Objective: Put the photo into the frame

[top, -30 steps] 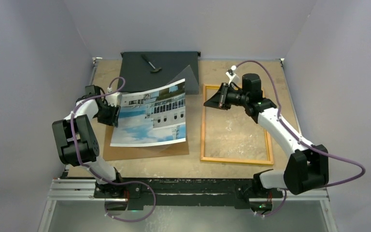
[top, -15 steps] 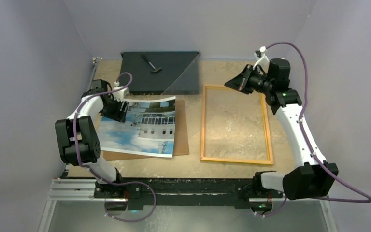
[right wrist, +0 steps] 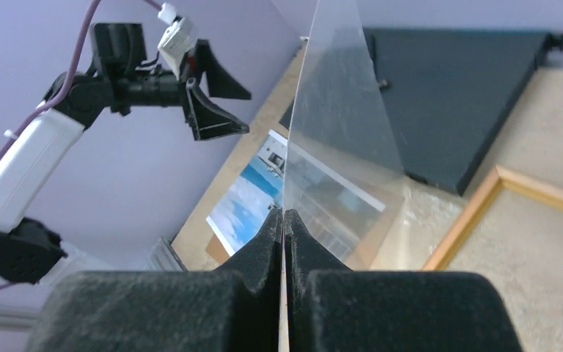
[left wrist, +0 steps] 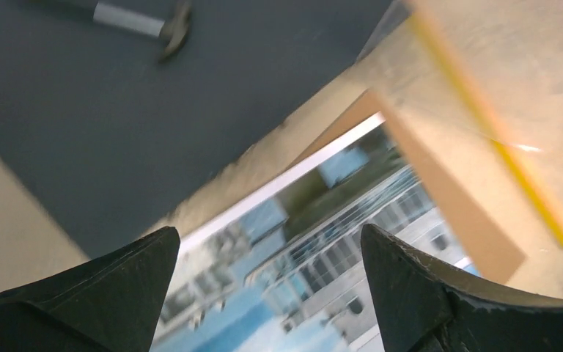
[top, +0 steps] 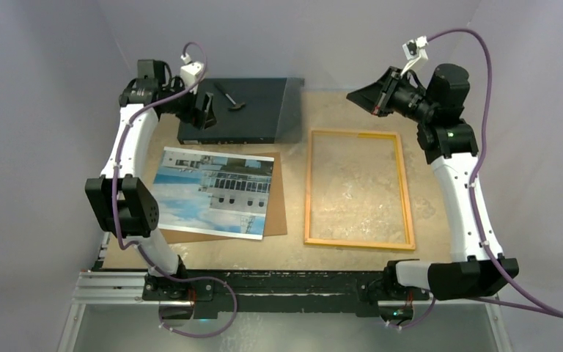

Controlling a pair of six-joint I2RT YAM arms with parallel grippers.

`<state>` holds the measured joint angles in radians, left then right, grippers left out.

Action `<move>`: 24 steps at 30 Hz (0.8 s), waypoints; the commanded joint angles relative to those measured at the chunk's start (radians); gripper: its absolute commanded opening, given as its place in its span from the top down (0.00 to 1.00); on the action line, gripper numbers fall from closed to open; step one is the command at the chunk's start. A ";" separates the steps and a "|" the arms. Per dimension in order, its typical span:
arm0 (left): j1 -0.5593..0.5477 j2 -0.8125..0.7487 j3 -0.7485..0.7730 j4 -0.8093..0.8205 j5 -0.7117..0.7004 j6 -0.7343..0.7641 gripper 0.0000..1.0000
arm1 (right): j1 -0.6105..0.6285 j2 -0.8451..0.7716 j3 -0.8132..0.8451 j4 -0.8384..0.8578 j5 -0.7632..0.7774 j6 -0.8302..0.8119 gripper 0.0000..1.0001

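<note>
Left hand (top: 204, 114) high, jaws wide; right hand (top: 359, 96) high, jaws together.

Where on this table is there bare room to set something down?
Widest bare table: the far patch between the black box and the right wall, behind the frame. A thinner strip runs along the near edge, before the backing board and frame. Crowded: the left, with the photo on its board close to the box, and the narrow board-to-frame gap.

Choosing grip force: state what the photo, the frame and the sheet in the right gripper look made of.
The photo: paper, printed, white-bordered, lying thin and flat. The frame: probably wood, yellow-orange, slim bars. The sheet: clear plastic or glass; the scene shows through it.
</note>
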<state>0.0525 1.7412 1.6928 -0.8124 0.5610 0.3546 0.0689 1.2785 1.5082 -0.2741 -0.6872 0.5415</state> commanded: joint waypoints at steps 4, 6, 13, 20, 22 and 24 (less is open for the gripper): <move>-0.088 0.090 0.202 -0.118 0.414 0.130 0.07 | -0.003 0.003 0.099 0.099 -0.219 -0.044 1.00; -0.089 0.073 0.161 -0.120 0.514 0.194 0.07 | -0.004 0.002 0.097 0.111 -0.243 -0.041 1.00; -0.091 -0.148 -0.117 0.112 0.589 0.276 0.02 | 0.011 -0.013 0.063 0.203 -0.343 -0.019 1.00; -0.093 -0.211 -0.168 -0.015 0.680 0.435 0.02 | 0.066 -0.010 0.005 0.322 -0.378 0.024 1.00; -0.093 -0.215 -0.165 -0.091 0.699 0.507 0.04 | 0.080 -0.003 0.004 0.337 -0.383 0.031 1.00; -0.092 -0.215 -0.161 -0.180 0.714 0.592 0.07 | 0.091 0.000 0.002 0.351 -0.378 0.035 1.00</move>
<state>-0.0414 1.5383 1.5295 -0.8352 1.1797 0.7483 0.1413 1.2846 1.5082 -0.0380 -1.0298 0.5484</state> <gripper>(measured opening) 0.954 0.005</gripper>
